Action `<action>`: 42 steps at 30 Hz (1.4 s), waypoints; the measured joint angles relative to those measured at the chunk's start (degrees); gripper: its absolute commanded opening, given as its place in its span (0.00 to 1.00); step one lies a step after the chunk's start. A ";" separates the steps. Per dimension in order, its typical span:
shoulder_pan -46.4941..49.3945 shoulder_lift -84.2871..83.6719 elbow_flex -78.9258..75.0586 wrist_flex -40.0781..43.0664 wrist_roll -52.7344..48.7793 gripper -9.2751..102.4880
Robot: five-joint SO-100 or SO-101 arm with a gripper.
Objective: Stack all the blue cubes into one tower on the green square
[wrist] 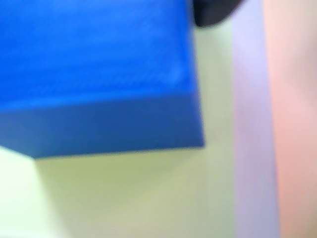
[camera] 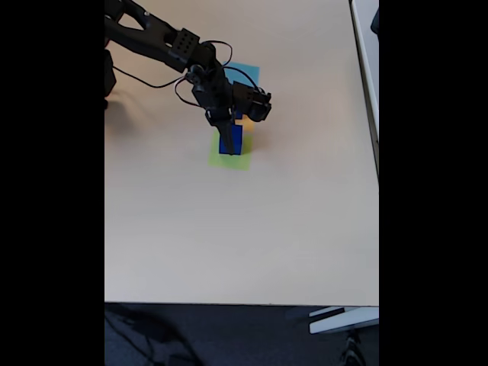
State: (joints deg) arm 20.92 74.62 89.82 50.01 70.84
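Blue cube (wrist: pixel 94 74) close-up, blurry | sits on green square (camera: pixel 229 158) | end effector (camera: pixel 226 126) atop cube, grip state unclear

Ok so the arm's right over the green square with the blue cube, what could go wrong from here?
1. In the fixed view the pincer sits right at the top of the blue cube on the green square; pulling away sideways could knock the cube.
2. The wrist view is blurred, with a blue cube very close, so alignment is hard to judge and a cube may sit off-centre.
3. The orange square lies just behind; a fallen cube could land there.
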 measured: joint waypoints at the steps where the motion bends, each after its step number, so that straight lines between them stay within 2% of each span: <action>1: 0.00 0.00 0.00 0.00 0.00 0.46; 21: 0.00 0.00 0.00 0.09 -1.05 0.50; 42: -0.09 0.26 -4.66 6.24 -2.90 0.51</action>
State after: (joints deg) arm 20.83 74.88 85.17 56.25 67.94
